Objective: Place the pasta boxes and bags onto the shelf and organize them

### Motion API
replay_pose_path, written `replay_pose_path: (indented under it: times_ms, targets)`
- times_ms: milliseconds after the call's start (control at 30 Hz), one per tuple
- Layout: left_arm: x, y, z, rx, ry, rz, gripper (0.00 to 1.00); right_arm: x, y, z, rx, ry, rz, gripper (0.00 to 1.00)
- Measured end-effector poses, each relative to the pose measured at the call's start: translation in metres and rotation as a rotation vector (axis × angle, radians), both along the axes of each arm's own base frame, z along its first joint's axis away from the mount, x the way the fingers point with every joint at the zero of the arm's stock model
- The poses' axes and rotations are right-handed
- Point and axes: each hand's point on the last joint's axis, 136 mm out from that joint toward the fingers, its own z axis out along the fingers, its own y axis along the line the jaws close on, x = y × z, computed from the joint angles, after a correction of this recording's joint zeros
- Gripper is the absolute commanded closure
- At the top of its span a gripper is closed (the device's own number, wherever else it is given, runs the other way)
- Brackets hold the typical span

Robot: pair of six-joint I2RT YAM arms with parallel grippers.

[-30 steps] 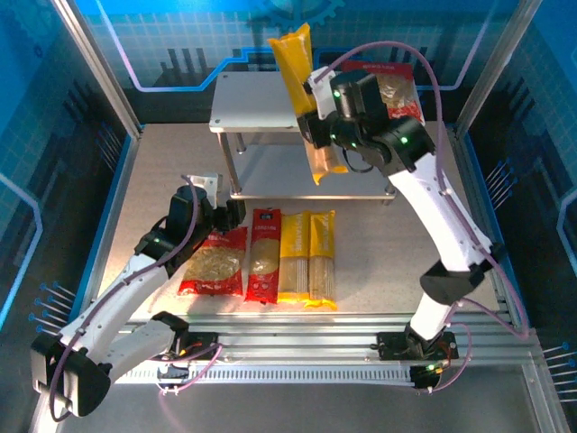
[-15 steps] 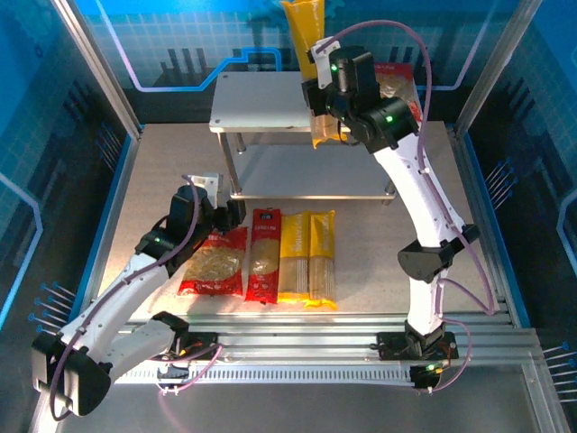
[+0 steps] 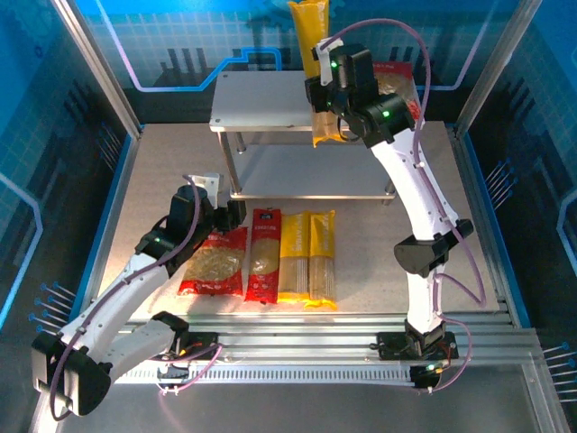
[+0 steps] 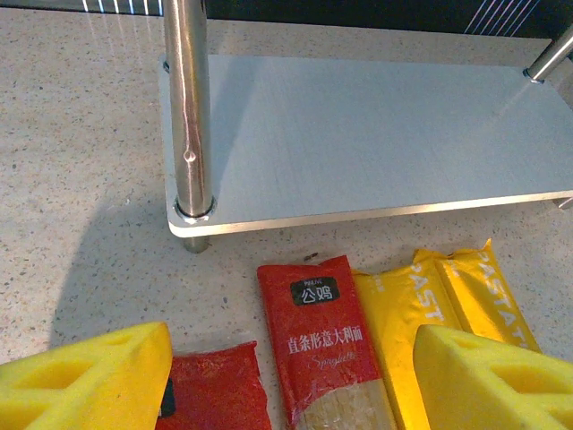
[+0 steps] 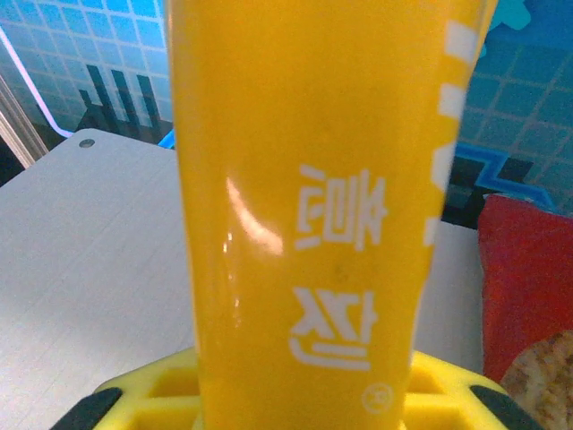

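Observation:
My right gripper [image 3: 323,92] is shut on a long yellow spaghetti pack [image 3: 309,25], held nearly upright over the top board of the light grey shelf [image 3: 257,101]. In the right wrist view the pack [image 5: 313,179] rises out of my right gripper [image 5: 300,394]. A wide red bag [image 3: 398,86] lies on the top board's right end. On the table lie another wide red bag [image 3: 215,263], a narrow red pack [image 3: 264,254] and two yellow packs [image 3: 293,257] [image 3: 323,257]. My left gripper [image 3: 221,215] hangs open over that row, its pads [image 4: 89,376] spread either side of the narrow red pack [image 4: 327,340].
The shelf's lower board [image 4: 358,134] lies bare behind a metal leg [image 4: 188,116]. Blue enclosure walls [image 3: 54,135] and an aluminium frame [image 3: 487,63] close in the table on all sides. The row of packs lies just in front of the shelf.
The right arm has carried the yellow pack back, from leaning across the shelf's front to nearly upright over the top board. The left arm has not moved.

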Motion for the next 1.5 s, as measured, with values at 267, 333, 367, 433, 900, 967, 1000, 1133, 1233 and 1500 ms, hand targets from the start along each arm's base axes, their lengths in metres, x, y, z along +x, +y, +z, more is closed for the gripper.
replay_pose_path:
  times_ms: [267, 333, 367, 433, 900, 967, 1000, 1133, 1233, 1500]
  targets:
    - [0.000, 0.000, 0.000, 0.001, 0.000, 0.000, 0.27, 0.015, -0.004, -0.005, 0.040, 0.009, -0.018, 0.92]
    - [0.000, 0.000, 0.000, 0.001, 0.000, 0.000, 0.27, 0.019, -0.005, -0.007, 0.050, 0.013, -0.024, 0.90]
    - [0.000, 0.000, 0.000, 0.001, 0.000, 0.000, 0.27, 0.022, -0.005, -0.009, 0.056, 0.014, -0.029, 0.88]
    - [0.000, 0.000, 0.000, 0.004, 0.000, -0.002, 0.27, 0.028, -0.004, -0.013, 0.064, 0.017, -0.033, 0.86]
    - [-0.002, 0.002, -0.004, 0.013, 0.017, 0.001, 0.27, 0.042, -0.005, -0.024, 0.091, 0.031, -0.050, 0.87]
    - [-0.003, 0.002, -0.005, 0.014, 0.019, 0.001, 0.27, 0.042, -0.005, -0.024, 0.094, 0.031, -0.052, 0.79]
    - [-0.003, 0.002, -0.005, 0.014, 0.019, 0.001, 0.27, 0.043, -0.005, -0.025, 0.096, 0.033, -0.054, 0.78]
    - [-0.002, 0.002, -0.005, 0.014, 0.019, 0.001, 0.27, 0.044, -0.005, -0.025, 0.100, 0.035, -0.060, 0.78]
    - [-0.003, 0.002, -0.005, 0.014, 0.019, 0.001, 0.27, 0.044, -0.006, -0.026, 0.101, 0.036, -0.063, 0.75]
    - [-0.003, 0.002, -0.005, 0.015, 0.019, 0.001, 0.26, 0.067, -0.005, -0.054, 0.082, 0.060, -0.103, 0.56]
